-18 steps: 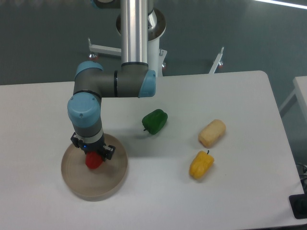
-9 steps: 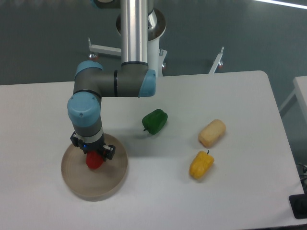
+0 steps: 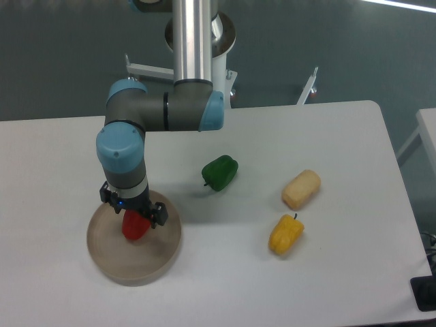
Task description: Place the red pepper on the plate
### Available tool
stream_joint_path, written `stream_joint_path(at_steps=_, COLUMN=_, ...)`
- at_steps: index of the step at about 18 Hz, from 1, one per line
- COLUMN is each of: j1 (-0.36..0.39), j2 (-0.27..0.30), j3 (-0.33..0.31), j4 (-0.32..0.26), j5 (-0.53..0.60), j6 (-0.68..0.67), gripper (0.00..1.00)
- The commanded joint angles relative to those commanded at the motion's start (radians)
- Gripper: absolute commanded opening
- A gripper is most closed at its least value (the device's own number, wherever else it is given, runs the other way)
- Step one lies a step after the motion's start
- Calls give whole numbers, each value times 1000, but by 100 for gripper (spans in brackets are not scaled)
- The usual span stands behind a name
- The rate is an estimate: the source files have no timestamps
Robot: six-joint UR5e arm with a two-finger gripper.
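- The red pepper (image 3: 135,227) sits over the middle of the plate (image 3: 158,262). From this angle it looks a bit taller than wide, so the long axis seems to run roughly up-down, top end tucked under the end effector (image 3: 134,215). Can't make out a stem or which way the tip faces.
- Whether the pepper is actually resting on the plate or hanging just above it, I can't tell from this view.
- Materials: the pepper is glossy, bright red and rounded. The plate is a matte beige-tan round disc with a low rim, much wider than the pepper.
- The end effector is right on top of the pepper, pointing straight down, and its dark fingers show on either side of the pepper's upper part. Looks like they're open around it, though any contact is mostly hidden.
- The arm is grey tube with light blue joint caps, coming down from a silver column at the far side.
- Other stuff on the pale, smooth worktop (image 3: 218,286): a shiny green pepper (image 3: 220,172) near the centre, well to the right of the plate; a yellow pepper (image 3: 285,234) nearer and further right; and a pale cream rounded block (image 3: 301,189) just beyond the yellow one.
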Motion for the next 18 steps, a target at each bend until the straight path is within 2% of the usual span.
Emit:
stream_joint_path(at_steps=2, j1=52, j2=20, j3=5, j4=-46, j5=0, j6=73, gripper=100)
stream_joint_path(at_steps=6, j1=136, j2=37, j3=9, j4=-88, j5=6, j6=199, gripper=100)
stream_joint_path(at_steps=14, j1=279, j2=-1, j3=67, j4=-81, j5=40, j6=440, gripper=100)
stream_joint_path(at_steps=18, j1=295, j2=-15, j3=98, j4=-72, j5=49, j6=477, gripper=100)
